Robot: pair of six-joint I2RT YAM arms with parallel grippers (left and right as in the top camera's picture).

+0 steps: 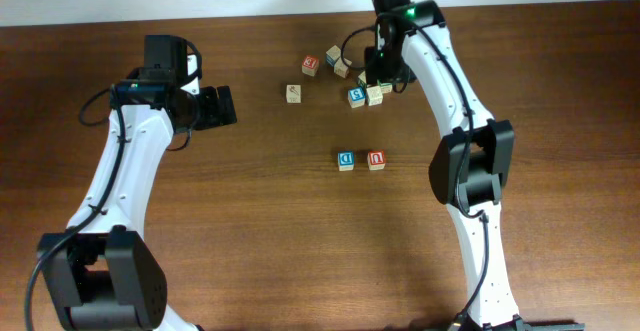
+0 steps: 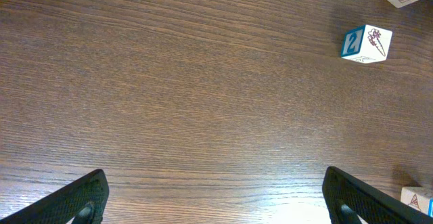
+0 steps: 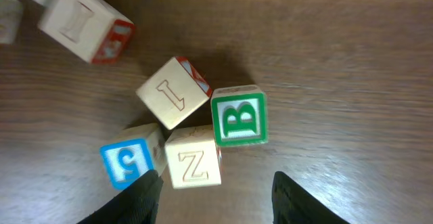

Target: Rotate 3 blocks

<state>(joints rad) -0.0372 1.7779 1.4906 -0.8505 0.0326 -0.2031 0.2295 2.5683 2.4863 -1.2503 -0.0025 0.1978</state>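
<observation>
Two blocks stand side by side at mid-table: the blue "D" block (image 1: pixel 346 160) and the red "U" block (image 1: pixel 376 159). A pale cream block (image 1: pixel 375 95) sits in the cluster at the back; in the right wrist view its top shows a "Z" (image 3: pixel 193 165). My right gripper (image 1: pixel 382 75) (image 3: pixel 216 200) hovers over that cluster, open, with the Z block just ahead of its left finger (image 3: pixel 139 197) and nothing clamped. My left gripper (image 1: pixel 222 106) (image 2: pixel 216 197) is wide open over bare wood, far left of the blocks.
Around the Z block are a blue "5" cube (image 3: pixel 126 162), a green "B" cube (image 3: pixel 239 116) and two "I" cubes (image 3: pixel 173 93) (image 3: pixel 84 21). The left wrist view shows a blue-and-white cube (image 2: pixel 366 43) at upper right. More cubes (image 1: pixel 310 64) (image 1: pixel 293 93) lie at the back.
</observation>
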